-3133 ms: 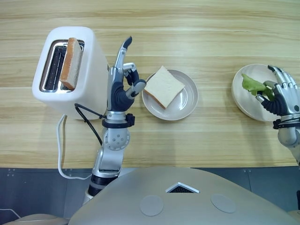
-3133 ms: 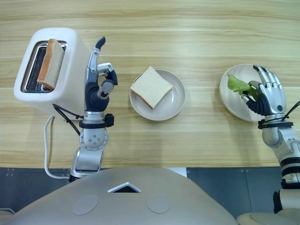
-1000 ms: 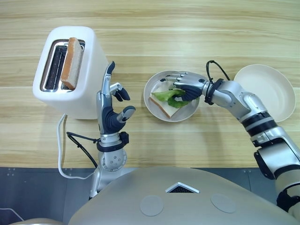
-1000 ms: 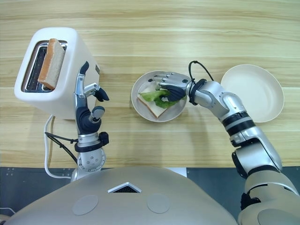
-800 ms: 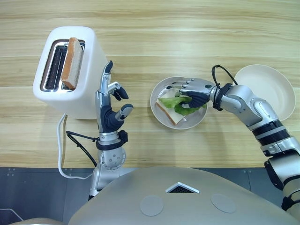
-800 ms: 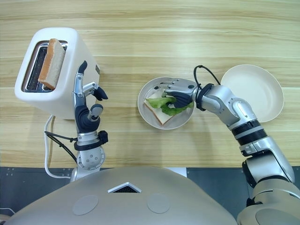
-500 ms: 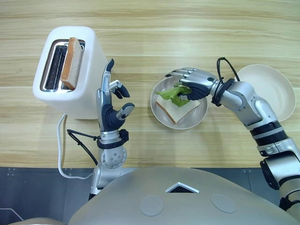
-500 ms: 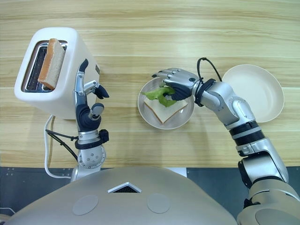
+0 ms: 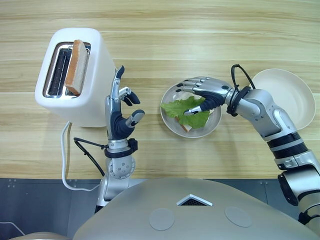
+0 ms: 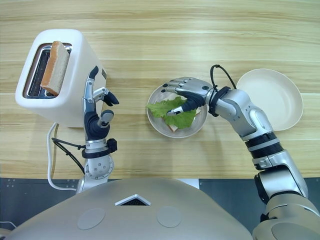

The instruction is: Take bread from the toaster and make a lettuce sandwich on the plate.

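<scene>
A white toaster [image 9: 95,95] stands at the left with one bread slice [image 9: 76,67] sticking up from its slot. The plate [image 9: 168,94] at the centre holds a bread slice [image 9: 185,128] almost covered by a flat green lettuce leaf [image 9: 186,109]. My right hand [image 9: 204,91] hovers over the leaf's right side, fingers spread, thumb tip resting on the lettuce. My left hand [image 10: 97,116] stands upright between toaster and plate, one finger straight up, the others loosely bent, holding nothing.
An empty cream plate [image 9: 285,97] sits at the right, behind my right forearm. The toaster's white cable trails toward the table's front edge. Bare wooden tabletop stretches across the back.
My right hand has lowered the lettuce onto the bread and spread its fingers; the leaf now lies flat instead of bunched in the grip. The left hand has barely moved.
</scene>
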Action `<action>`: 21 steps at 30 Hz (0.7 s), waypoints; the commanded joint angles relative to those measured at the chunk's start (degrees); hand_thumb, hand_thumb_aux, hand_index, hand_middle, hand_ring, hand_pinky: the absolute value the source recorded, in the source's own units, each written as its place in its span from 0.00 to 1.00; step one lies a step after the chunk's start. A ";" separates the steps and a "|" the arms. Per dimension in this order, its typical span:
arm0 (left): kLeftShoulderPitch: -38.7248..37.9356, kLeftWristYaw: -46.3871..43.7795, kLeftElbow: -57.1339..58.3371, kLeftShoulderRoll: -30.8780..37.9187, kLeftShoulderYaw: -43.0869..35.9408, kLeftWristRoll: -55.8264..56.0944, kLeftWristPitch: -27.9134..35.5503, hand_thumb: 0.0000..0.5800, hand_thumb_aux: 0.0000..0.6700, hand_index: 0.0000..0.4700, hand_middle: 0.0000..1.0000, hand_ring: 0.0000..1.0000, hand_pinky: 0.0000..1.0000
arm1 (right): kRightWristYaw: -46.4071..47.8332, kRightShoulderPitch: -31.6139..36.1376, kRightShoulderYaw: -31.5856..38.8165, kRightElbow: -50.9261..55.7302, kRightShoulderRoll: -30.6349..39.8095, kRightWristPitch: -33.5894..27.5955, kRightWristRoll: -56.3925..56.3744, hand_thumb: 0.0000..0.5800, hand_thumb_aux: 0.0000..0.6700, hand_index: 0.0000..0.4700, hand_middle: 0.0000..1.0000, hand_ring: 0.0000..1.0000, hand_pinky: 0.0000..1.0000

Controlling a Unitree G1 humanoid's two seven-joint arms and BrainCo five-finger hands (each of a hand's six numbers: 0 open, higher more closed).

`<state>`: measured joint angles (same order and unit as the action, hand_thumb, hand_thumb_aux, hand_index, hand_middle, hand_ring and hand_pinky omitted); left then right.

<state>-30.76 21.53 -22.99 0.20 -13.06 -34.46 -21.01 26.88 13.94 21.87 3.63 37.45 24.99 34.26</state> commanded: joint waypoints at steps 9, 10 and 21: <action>-2.55 -6.11 -15.79 -0.57 -0.14 -12.99 6.36 0.00 0.00 0.00 0.51 0.51 0.51 | -6.85 -3.18 -8.80 -4.54 3.49 -0.13 1.39 0.00 0.00 0.00 0.00 0.00 0.00; -3.25 -7.17 -19.63 -1.14 0.54 -17.00 7.69 0.00 0.00 0.00 0.45 0.45 0.45 | -8.49 -4.70 -8.88 -5.25 3.62 0.41 2.58 0.00 0.00 0.00 0.00 0.00 0.00; -0.96 -15.24 -35.44 -1.74 24.93 -32.69 17.99 0.00 0.00 0.00 0.00 0.00 0.00 | -13.97 -11.87 -7.64 -5.81 1.74 -0.99 7.88 0.00 0.00 0.00 0.00 0.00 0.00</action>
<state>-32.61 7.57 -59.62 -3.38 6.19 -66.99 -5.92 13.02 2.68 13.85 -2.48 39.56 24.82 41.65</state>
